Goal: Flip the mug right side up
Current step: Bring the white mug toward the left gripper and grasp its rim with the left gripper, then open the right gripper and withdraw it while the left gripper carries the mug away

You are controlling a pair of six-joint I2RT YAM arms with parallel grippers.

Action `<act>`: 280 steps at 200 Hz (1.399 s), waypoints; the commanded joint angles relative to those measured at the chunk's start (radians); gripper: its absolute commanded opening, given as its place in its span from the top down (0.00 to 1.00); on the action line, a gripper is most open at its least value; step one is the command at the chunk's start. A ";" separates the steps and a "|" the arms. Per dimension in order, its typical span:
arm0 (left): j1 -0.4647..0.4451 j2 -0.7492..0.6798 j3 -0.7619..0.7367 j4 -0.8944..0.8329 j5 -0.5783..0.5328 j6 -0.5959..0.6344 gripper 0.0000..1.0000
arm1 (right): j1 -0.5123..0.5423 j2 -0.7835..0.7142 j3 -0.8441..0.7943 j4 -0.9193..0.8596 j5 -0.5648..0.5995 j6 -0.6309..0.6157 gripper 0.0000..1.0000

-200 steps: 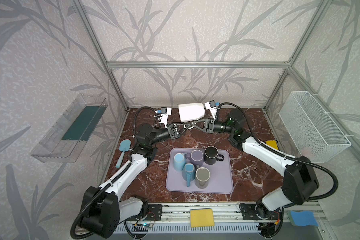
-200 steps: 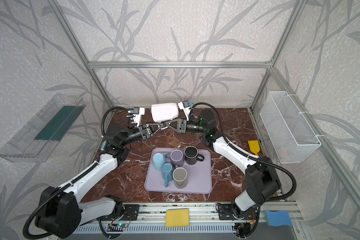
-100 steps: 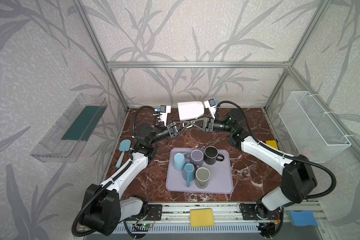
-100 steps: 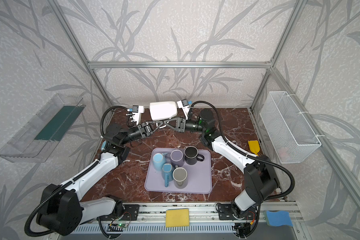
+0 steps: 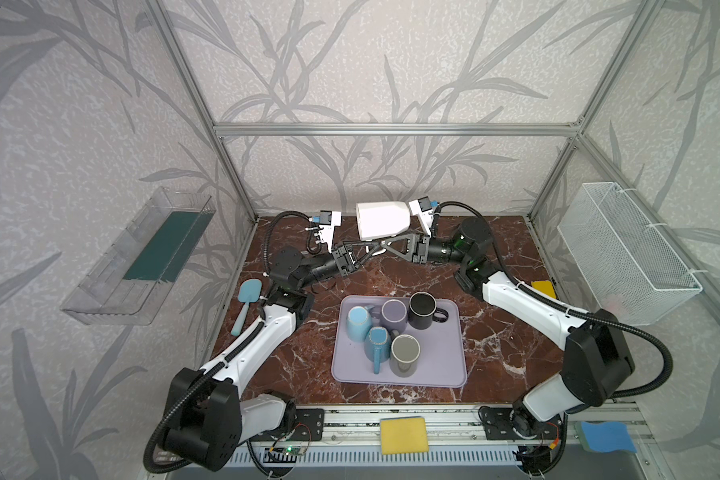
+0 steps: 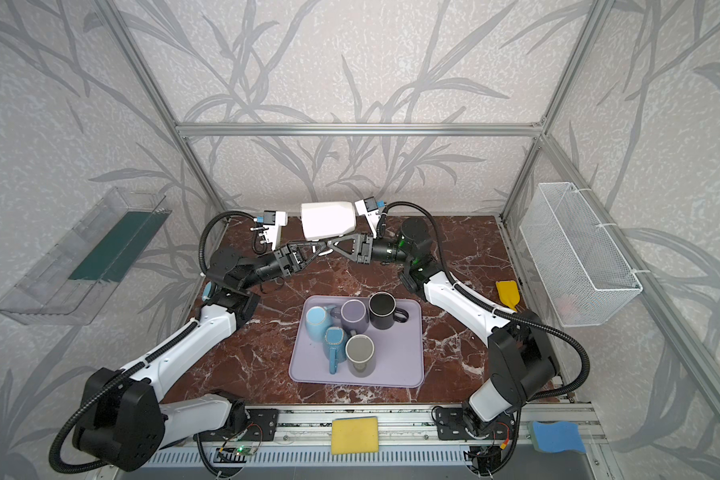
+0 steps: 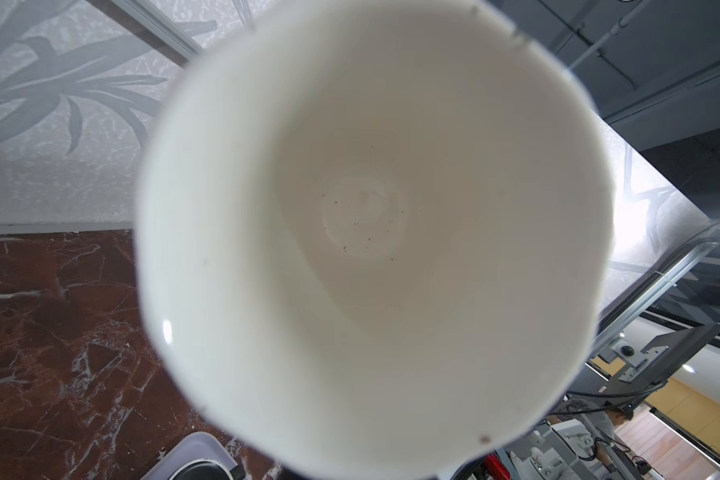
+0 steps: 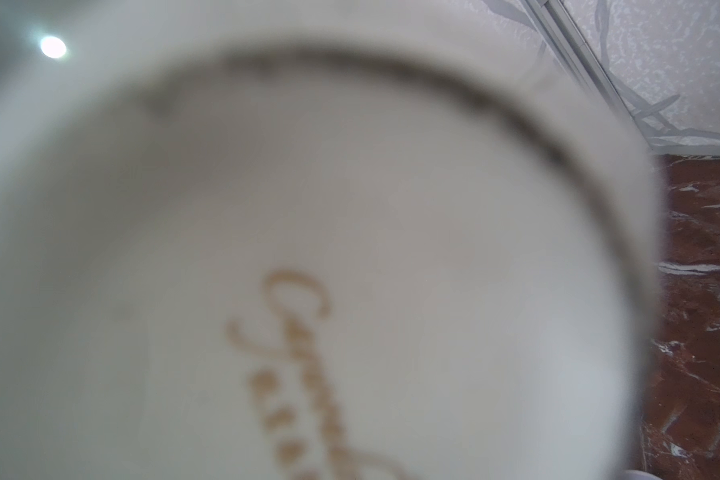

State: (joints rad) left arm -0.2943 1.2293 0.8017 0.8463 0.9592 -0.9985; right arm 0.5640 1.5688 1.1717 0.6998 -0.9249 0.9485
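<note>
Mug (image 5: 382, 220) sideways aloft by back wall (image 5: 391, 174) | right jaws grasping it | left jaws unclear

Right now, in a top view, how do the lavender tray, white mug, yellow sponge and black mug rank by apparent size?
1. lavender tray
2. white mug and yellow sponge: look alike; the raised mug sits nearer the camera, so unranked
3. black mug

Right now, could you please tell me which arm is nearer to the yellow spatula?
Right. The right arm passes just beside the yellow spatula, its white forearm alongside it; the left arm is beyond the purple tray, on the opposite side of the table.
</note>
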 commanded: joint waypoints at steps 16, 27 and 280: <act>-0.003 -0.021 0.002 0.047 -0.005 -0.028 1.00 | 0.006 -0.013 0.032 0.093 -0.006 -0.052 0.95; -0.003 -0.024 -0.003 0.051 -0.014 -0.028 1.00 | 0.005 -0.013 0.033 0.085 -0.005 -0.055 0.93; 0.001 -0.110 -0.051 -0.083 -0.158 0.088 1.00 | -0.010 -0.026 -0.070 -0.045 0.076 -0.111 0.47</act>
State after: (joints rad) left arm -0.2943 1.1713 0.7334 0.7040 0.8288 -0.9554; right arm 0.5602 1.5715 1.1118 0.6712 -0.8612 0.8631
